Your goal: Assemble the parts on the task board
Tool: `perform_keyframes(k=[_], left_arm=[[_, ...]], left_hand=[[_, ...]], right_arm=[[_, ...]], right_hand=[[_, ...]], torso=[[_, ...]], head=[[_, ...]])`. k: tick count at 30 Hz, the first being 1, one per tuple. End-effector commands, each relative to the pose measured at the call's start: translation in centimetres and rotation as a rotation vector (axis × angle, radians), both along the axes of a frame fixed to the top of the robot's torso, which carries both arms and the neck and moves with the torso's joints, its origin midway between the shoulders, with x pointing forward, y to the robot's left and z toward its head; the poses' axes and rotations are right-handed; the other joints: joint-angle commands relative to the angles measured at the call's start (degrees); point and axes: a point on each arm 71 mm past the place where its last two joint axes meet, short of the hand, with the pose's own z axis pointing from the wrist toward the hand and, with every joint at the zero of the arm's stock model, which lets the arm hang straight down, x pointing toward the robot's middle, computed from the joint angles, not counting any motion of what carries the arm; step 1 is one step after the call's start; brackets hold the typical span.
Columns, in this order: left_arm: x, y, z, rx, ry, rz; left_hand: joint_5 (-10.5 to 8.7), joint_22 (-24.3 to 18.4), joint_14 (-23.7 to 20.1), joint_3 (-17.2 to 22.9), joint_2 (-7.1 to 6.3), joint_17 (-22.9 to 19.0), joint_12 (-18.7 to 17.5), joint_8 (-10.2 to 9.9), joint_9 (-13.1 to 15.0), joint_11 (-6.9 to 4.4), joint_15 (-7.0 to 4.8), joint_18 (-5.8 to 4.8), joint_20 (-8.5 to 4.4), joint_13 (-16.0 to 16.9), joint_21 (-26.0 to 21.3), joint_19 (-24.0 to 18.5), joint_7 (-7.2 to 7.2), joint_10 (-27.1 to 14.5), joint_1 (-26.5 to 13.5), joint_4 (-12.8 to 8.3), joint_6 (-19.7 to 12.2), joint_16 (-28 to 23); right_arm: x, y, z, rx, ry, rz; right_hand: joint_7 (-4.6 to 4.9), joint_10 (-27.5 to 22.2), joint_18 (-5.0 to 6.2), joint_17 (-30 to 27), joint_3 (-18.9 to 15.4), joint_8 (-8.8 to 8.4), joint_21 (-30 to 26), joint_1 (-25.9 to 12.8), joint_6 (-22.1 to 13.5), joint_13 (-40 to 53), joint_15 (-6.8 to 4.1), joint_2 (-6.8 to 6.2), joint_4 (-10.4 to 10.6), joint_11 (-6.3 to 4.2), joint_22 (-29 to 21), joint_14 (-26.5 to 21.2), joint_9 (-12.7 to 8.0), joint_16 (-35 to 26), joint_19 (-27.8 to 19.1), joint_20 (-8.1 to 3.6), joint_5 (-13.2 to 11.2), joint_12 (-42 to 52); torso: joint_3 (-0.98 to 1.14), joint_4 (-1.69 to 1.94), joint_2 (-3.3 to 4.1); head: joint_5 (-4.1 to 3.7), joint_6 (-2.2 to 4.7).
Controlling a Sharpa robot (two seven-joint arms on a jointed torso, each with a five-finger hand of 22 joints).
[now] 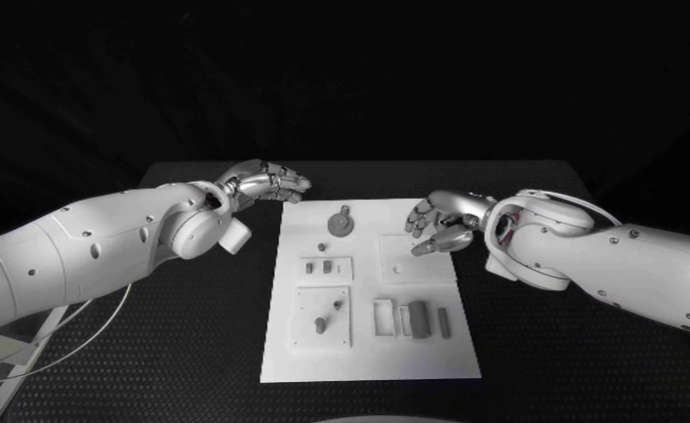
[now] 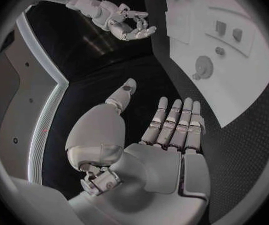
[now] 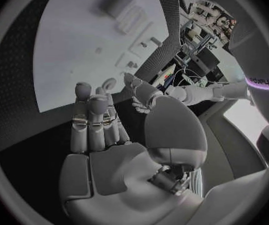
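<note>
On the task board [image 1: 367, 363], laid mid-table, small grey parts [image 1: 419, 318] are seen near its near edge; they are judged light, rigid and best pinched by their sides. Farther off, the right robot hand [image 1: 442, 223] and left robot hand [image 1: 266, 182] are held open, empty.

One task board [image 1: 368, 363], two hands — left hand [image 1: 263, 183], right hand [image 1: 445, 222] — and about nine small parts.

Both white arms reach inward, the left hand [image 1: 266, 183] and right hand [image 1: 446, 222] each empty with fingers [image 2: 174, 120] loosely extended.
</note>
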Motion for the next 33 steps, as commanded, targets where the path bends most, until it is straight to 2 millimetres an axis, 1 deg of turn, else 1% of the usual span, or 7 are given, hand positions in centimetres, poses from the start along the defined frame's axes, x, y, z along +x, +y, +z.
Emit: perform_keyframes(k=[1,2,4,7,8,18,33], left_arm=[[-0.1,-0.1,0.1,-0.006,-0.01,-0.011],[-0.1,0.0,0.1,-0.005,-0.007,-0.01],[-0.1,0.1,0.0,-0.003,-0.005,-0.008],[-0.1,0.1,0.0,-0.003,-0.003,-0.01],[-0.1,0.0,0.0,-0.005,0.0,-0.015],[-0.2,0.0,-0.2,-0.006,0.007,-0.02],[-0.2,-0.2,-0.3,-0.006,0.011,-0.023]], left_hand=[[-0.13,-0.04,0.39,0.15,0.7,0.19,0.37,0.5,0.02,0.03,-0.02,-0.39,0.02,0.17,0.01,0.41,3.49,0.65,-0.45,0.53,0.67,0.19],[-0.13,-0.04,0.43,0.14,0.75,0.2,0.39,0.52,0.02,0.03,-0.03,-0.39,0.03,0.18,0.02,0.43,3.49,0.7,-0.51,0.58,0.69,0.21],[-0.13,-0.04,0.44,0.14,0.76,0.21,0.4,0.52,0.03,0.02,-0.03,-0.38,0.03,0.18,0.02,0.43,3.49,0.71,-0.52,0.59,0.7,0.22],[-0.17,-0.05,0.51,0.04,0.73,0.23,0.37,0.54,0.01,0.0,-0.09,-0.36,-0.04,0.16,0.01,0.45,3.46,0.74,-0.72,0.68,0.73,0.25],[-0.17,-0.07,0.51,-0.05,0.7,0.23,0.32,0.54,0.0,0.0,-0.11,-0.36,-0.06,0.14,0.0,0.46,3.47,0.73,-0.95,0.8,0.75,0.24],[-0.16,-0.1,0.51,-0.15,0.79,0.24,0.26,0.54,-0.04,-0.02,-0.14,-0.36,-0.11,0.12,-0.02,0.46,3.54,0.76,-1.34,1.07,0.78,0.22],[-0.16,-0.13,0.43,-0.2,0.77,0.22,0.19,0.53,-0.06,0.0,-0.13,-0.37,-0.13,0.08,-0.06,0.43,3.55,0.71,-1.47,1.14,0.77,0.16]], right_arm=[[-0.7,-1.1,-0.8,-0.024,0.106,-0.026],[-0.9,-1.3,-1.0,-0.019,0.124,-0.032],[-1.5,-1.8,-1.4,-0.012,0.167,-0.042],[-2.3,-2.3,-2.0,-0.008,0.221,-0.042],[-2.6,-2.5,-2.3,-0.011,0.246,-0.046],[-3.8,-2.9,-3.5,-0.075,0.353,-0.088],[-4.9,-2.2,-5.8,-0.184,0.5,-0.129]], right_hand=[[-0.71,16.53,0.17,0.22,-2.33,3.27,0.3,-5.5,5.09,5.12,-0.1,1.87,4.36,-3.88,1.07,0.29,1.54,0.83,0.31,0.37,-0.87,10.07],[-0.79,17.79,0.09,0.24,-2.53,3.51,0.32,-5.92,5.48,5.51,-0.14,1.99,4.69,-4.17,1.07,0.31,1.65,0.86,0.34,0.43,-0.94,10.83],[-6.16,24.18,0.69,2.54,-4.28,8.07,1.13,-6.98,12.95,12.56,-4.15,2.74,5.1,-8.29,1.18,3.34,3.96,5.3,1.52,-0.63,-0.68,22.52],[-6.48,24.0,1.15,3.65,-4.49,8.4,1.37,-8.01,13.48,17.31,-6.38,5.39,6.0,-9.17,1.13,3.35,4.36,6.93,2.17,-1.22,-0.19,28.8],[-8.4,11.67,1.15,7.36,-6.18,9.24,1.87,-10.19,15.61,34.8,-8.34,6.42,4.5,-10.74,1.35,1.14,5.74,11.52,2.5,-2.47,-0.03,47.22],[-6.74,6.22,1.15,7.81,-5.58,7.14,2.82,-17.13,14.31,42.94,-8.6,7.84,8.59,-9.84,1.37,0.73,6.39,12.3,1.9,-2.32,0.06,53.11],[-6.23,4.64,1.15,11.65,-3.76,5.49,5.11,-23.76,13.04,51.59,-8.19,4.92,11.52,-9.31,1.38,1.92,7.97,15.62,2.2,-3.56,0.11,59.94]], torso=[[-0.03,0.06,-0.03],[-0.05,0.06,-0.03],[-0.07,-0.04,0.0],[-0.06,-0.16,-0.05],[-0.06,-0.13,-0.09],[-0.07,-0.04,-0.13],[-0.16,0.12,0.0]], head=[[-0.67,0.14],[-0.82,0.21],[-0.89,0.34],[-0.74,0.17],[-0.76,0.16],[-1.26,0.15],[-2.29,-0.26]])
